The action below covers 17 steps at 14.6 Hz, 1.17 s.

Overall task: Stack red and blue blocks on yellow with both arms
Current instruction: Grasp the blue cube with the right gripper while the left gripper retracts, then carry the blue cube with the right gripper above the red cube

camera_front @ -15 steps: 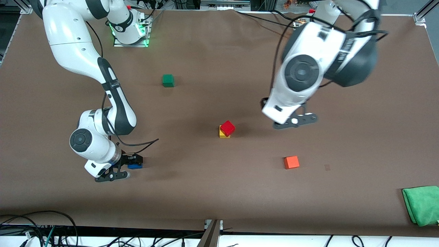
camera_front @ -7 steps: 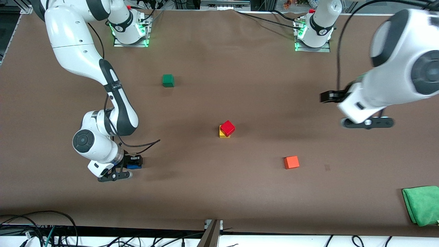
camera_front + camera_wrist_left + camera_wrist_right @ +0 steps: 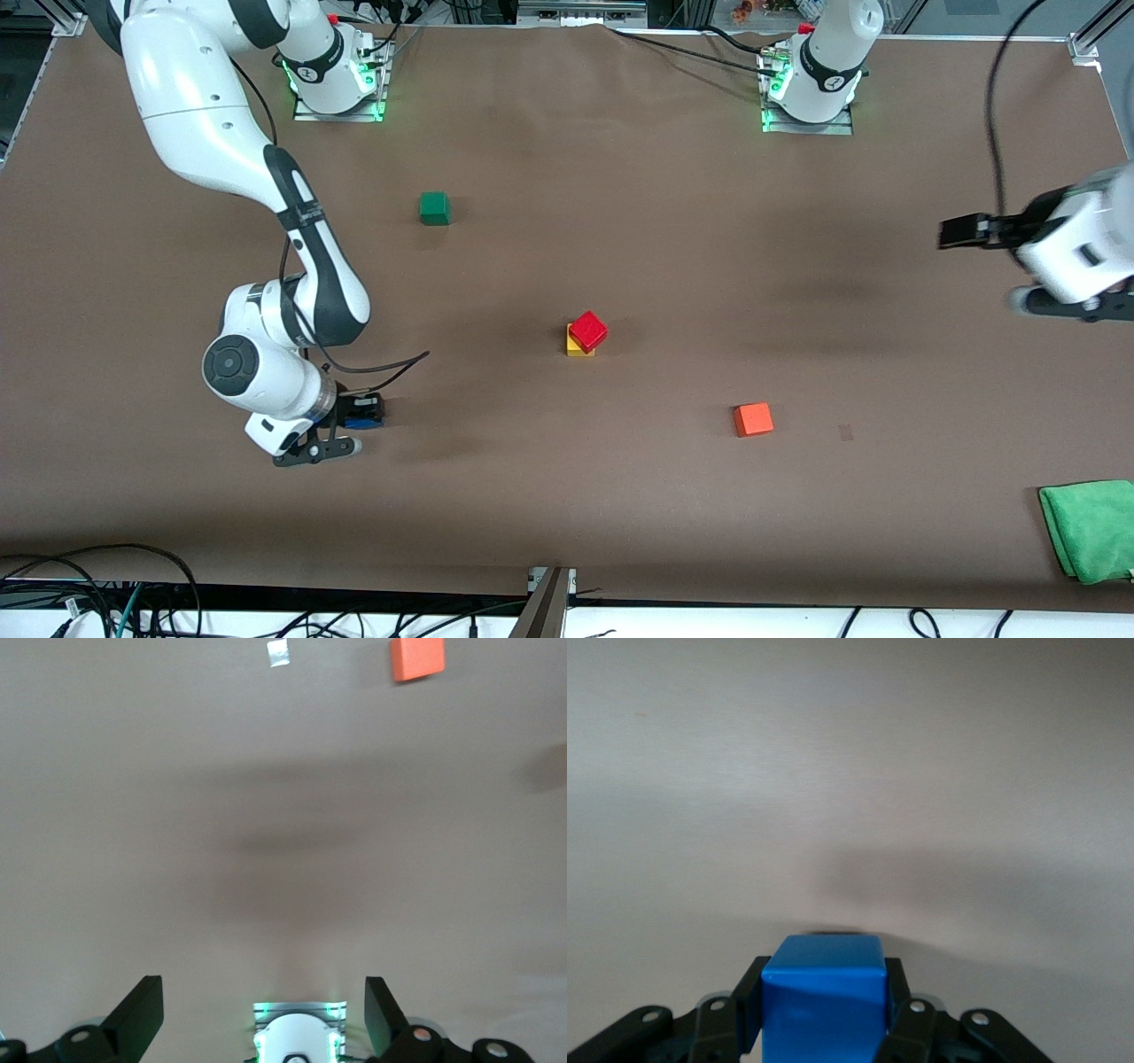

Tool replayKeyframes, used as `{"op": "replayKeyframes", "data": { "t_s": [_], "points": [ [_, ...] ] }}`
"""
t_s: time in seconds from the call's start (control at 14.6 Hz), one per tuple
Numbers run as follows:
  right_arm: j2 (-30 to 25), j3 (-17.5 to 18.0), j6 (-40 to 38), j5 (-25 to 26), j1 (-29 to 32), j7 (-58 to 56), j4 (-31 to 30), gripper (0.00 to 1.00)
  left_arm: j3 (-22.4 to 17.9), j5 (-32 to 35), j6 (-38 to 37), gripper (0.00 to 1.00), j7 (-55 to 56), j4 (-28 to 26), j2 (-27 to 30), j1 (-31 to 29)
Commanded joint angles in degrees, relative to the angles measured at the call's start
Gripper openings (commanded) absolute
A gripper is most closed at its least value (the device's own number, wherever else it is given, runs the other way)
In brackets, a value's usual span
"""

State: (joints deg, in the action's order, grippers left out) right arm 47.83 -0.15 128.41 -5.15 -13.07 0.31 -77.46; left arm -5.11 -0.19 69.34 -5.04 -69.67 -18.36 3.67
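Observation:
The red block sits skewed on the yellow cube in the middle of the table. My right gripper is low over the table toward the right arm's end, shut on the blue block. In the right wrist view the blue block fills the gap between the black fingers, with its shadow on the table beneath. My left gripper hangs open and empty over the left arm's end of the table. In the left wrist view its fingers stand wide apart with nothing between them.
A dark green cube lies nearer the robots' bases. An orange cube lies nearer the camera than the stack, also seen as the orange cube. A green cloth lies at the table's corner by the left arm's end.
My right gripper closed on the blue block and shifted slightly toward the stack. My left arm swung away from beside the stack out to its own end of the table.

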Motion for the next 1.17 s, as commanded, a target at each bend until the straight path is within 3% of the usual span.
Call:
{"op": "replayKeyframes", "data": {
  "t_s": [0.0,0.27,0.69,0.89,1.1],
  "points": [
    [-3.62,0.94,-7.27,-0.83,-2.22,5.56,2.47,0.13,0.54,1.42,4.03,1.0,-6.45,-8.18,5.17,-3.39],
    [-3.53,1.47,-16.94,-0.74,-7.57,16.89,11.61,0.13,0.45,3.8,11.58,1.0,-8.85,-14.25,6.58,-3.93],
    [-2.39,0.95,-14.16,0.05,-20.75,37.63,15.41,0.13,0.45,0.29,28.19,1.0,-1.31,-28.32,10.8,0.45],
    [-1.86,0.86,-10.38,1.19,-24.8,44.5,15.5,0.14,0.89,-0.42,31.11,1.0,2.59,-30.0,11.68,1.7],
    [-0.46,0.77,-7.91,3.64,-27.18,48.11,15.5,0.14,0.89,-1.56,28.67,1.0,2.32,-29.3,15.02,1.61]
  ]
}}
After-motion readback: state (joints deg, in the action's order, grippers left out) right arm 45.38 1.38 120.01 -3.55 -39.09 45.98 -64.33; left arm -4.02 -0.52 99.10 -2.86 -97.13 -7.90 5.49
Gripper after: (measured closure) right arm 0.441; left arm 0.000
